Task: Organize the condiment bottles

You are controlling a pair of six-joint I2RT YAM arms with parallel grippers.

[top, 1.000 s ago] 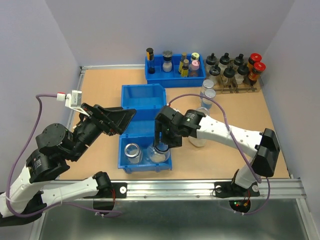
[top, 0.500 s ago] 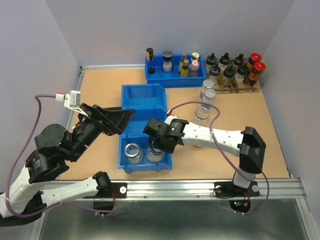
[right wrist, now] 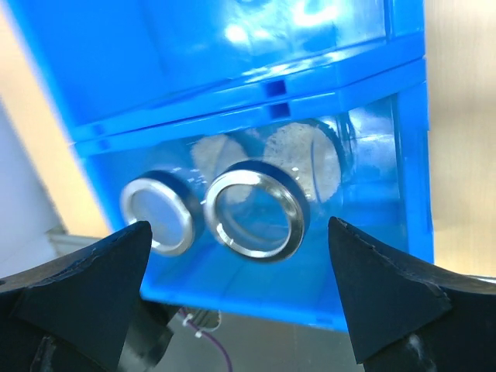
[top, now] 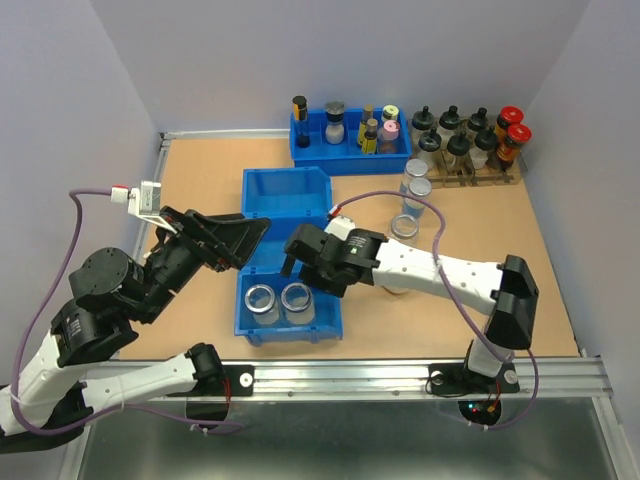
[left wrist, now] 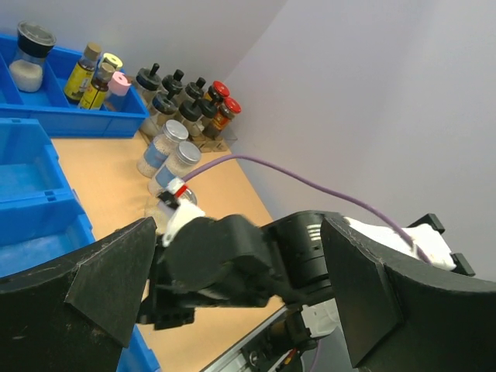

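Note:
Two condiment bottles, clear jars with silvery rims [top: 262, 299] [top: 297, 297], stand side by side in the near blue bin [top: 330, 318]. In the right wrist view they are the left jar [right wrist: 157, 215] and the right jar [right wrist: 258, 211]. My right gripper [top: 305, 270] [right wrist: 239, 226] hangs open just above them and holds nothing. More jars stand on the table at the right [top: 415, 168] [top: 420, 187] [top: 405, 225]; another [top: 398, 290] is partly hidden under the right arm. My left gripper [top: 255, 240] [left wrist: 239, 232] is open and empty, raised left of the bins.
A second blue bin [top: 285, 195] adjoins the near one on its far side. A back blue bin [top: 350, 158] holds small spice bottles. A wooden rack [top: 470, 172] carries black- and red-capped bottles. The right arm [left wrist: 232, 263] fills part of the left wrist view.
My right gripper has opened and let go of the jar, which now stands in the near bin beside the first one. The gripper has drawn back and up. The left arm stayed still.

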